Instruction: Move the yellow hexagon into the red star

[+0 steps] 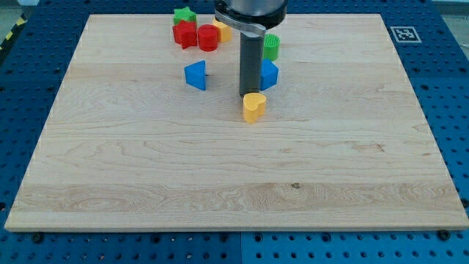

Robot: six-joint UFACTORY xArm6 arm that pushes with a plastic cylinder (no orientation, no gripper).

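Note:
The yellow hexagon (222,30) sits near the view's top, partly hidden behind the arm, touching the right side of a red round block (209,37). The red star (185,34) is just left of that red block. My tip (249,96) is lower down the board, right above a yellow heart (253,107) and about touching its top edge. The tip is well below and to the right of the yellow hexagon.
A green star (184,15) lies above the red star. A blue triangle (196,75) is left of the rod. A blue block (269,74) and a green cylinder (272,46) are right of the rod. The wooden board (234,176) lies on a blue pegboard.

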